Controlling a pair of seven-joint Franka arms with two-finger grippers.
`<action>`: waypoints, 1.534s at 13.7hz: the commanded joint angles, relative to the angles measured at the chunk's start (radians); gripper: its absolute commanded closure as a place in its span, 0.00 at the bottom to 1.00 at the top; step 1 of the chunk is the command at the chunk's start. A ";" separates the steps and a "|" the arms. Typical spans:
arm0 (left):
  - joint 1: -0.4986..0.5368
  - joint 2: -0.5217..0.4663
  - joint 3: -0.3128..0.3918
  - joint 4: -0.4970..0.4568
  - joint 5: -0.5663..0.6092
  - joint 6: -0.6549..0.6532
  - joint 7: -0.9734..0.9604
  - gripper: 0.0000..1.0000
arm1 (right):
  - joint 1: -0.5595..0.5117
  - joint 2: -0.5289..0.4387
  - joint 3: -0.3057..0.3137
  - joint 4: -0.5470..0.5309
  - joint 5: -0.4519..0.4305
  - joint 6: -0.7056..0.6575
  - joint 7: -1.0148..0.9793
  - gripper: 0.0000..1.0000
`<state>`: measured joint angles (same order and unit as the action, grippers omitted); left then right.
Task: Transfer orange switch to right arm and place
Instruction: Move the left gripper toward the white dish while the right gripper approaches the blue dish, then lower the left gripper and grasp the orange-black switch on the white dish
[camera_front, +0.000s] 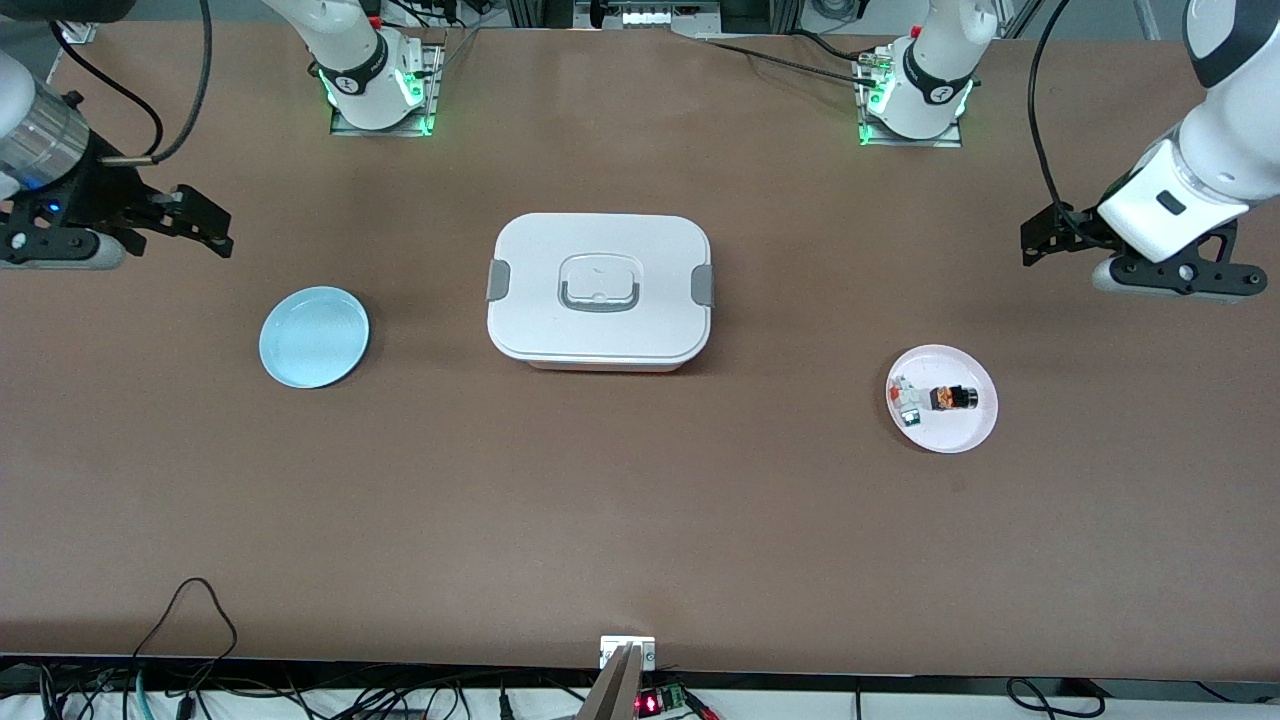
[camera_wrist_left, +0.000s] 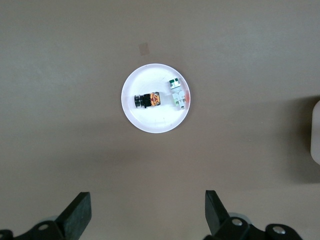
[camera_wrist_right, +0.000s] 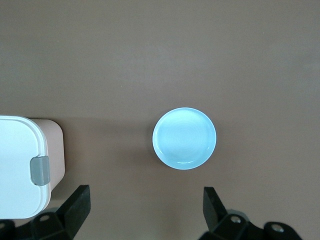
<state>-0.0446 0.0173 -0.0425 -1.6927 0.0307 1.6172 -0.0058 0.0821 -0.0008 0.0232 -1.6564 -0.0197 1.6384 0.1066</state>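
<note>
Fingers apart both grippers, both arms waiting; left wrist view and front view show orange switch (camera_wrist_left: 148, 100) side-lying, pink plate (camera_wrist_left: 150, 122).

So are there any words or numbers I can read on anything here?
None can be read.
Round marks on both arm bases: too small to read.
White lidded box, blue plate, white plate, orange switch: no writing shows.
Left gripper and right gripper: no labels show.

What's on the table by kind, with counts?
Round plates: 2, a pale blue plate and a white plate
Lidded white box: 1
Black-bodied orange switch: 1
Small white piece: 1
Total: 5
</note>
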 joint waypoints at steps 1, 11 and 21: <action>0.012 0.039 0.001 0.047 -0.023 -0.048 0.000 0.00 | 0.013 0.018 -0.002 -0.010 0.007 -0.008 -0.013 0.00; 0.040 0.254 0.003 0.033 -0.023 -0.011 0.004 0.01 | 0.024 0.122 0.003 -0.008 0.090 0.018 -0.016 0.00; 0.038 0.383 -0.005 -0.412 -0.018 0.929 -0.005 0.01 | 0.038 0.171 0.003 -0.002 0.095 0.073 -0.022 0.00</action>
<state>-0.0091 0.3814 -0.0451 -2.0757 0.0169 2.4622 -0.0074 0.1176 0.1500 0.0266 -1.6675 0.0613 1.6947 0.0993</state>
